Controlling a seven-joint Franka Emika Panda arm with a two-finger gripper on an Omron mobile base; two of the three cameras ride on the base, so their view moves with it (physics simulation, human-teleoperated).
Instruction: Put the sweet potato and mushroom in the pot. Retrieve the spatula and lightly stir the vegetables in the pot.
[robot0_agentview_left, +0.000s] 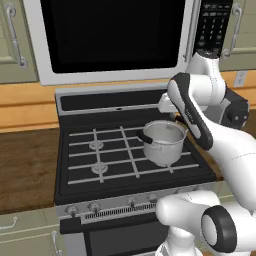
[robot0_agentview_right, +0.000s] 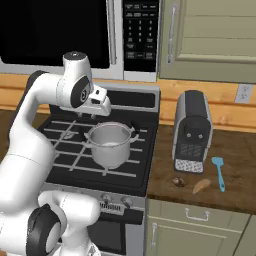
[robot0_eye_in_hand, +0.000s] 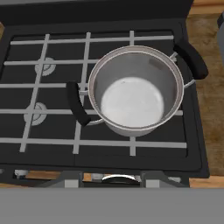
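The pot (robot0_eye_in_hand: 133, 94), a shiny steel saucepan with two black handles, stands empty on the stove's front right burner (robot0_agentview_right: 110, 142) (robot0_agentview_left: 162, 141). My gripper (robot0_eye_in_hand: 111, 178) hovers above it and looks straight down; its fingertips are wide apart, open, with nothing between them. On the wooden counter right of the stove lie a tan sweet potato (robot0_agentview_right: 201, 186), a small brown mushroom (robot0_agentview_right: 178, 181) and a blue spatula (robot0_agentview_right: 218, 172), all well to the right of my hand.
A black and silver coffee machine (robot0_agentview_right: 192, 131) stands on the counter just behind the vegetables. A microwave (robot0_agentview_left: 112, 35) hangs above the stove (robot0_agentview_left: 105, 155), whose left burners are bare. More wooden counter (robot0_agentview_left: 25, 165) lies to the left.
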